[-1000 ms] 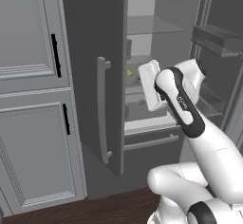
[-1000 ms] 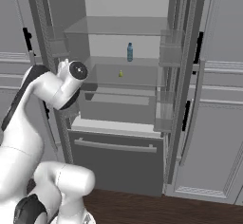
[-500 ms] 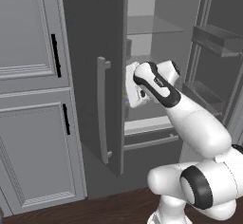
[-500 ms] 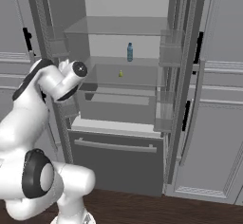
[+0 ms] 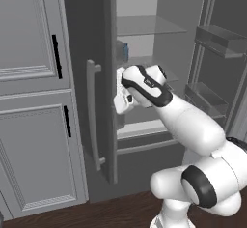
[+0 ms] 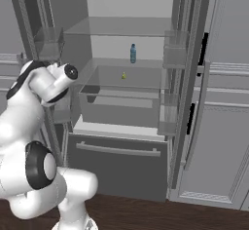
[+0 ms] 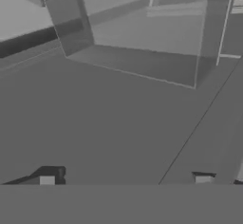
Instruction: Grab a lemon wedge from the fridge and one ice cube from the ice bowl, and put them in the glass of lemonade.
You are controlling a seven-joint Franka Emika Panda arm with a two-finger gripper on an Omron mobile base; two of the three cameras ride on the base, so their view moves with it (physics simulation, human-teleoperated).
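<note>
The fridge (image 6: 116, 165) stands with both dark grey doors open. On its middle glass shelf lies the tiny yellow-green lemon wedge (image 6: 123, 76). My gripper (image 5: 121, 107) hangs just inside the left door (image 5: 103, 53), left of the shelves and well apart from the wedge. In the hand view its fingertips (image 7: 47, 179) stand wide apart at the bottom with nothing between them, so the gripper (image 7: 126, 180) is open. It faces a clear door bin (image 7: 137, 42) and a dark grey panel. The ice bowl and the glass of lemonade are out of view.
A blue bottle (image 6: 133, 53) stands at the back of the shelf behind the wedge. A clear crisper box (image 6: 121, 107) sits below the shelf, above the bottom drawer. Door bins (image 6: 170, 53) line the right door. Light grey cabinets (image 5: 34, 125) flank the fridge.
The hand has swung left and slightly down, from in front of the shelves to the inner side of the left door. The fingers stay open. The fridge's contents are unmoved.
</note>
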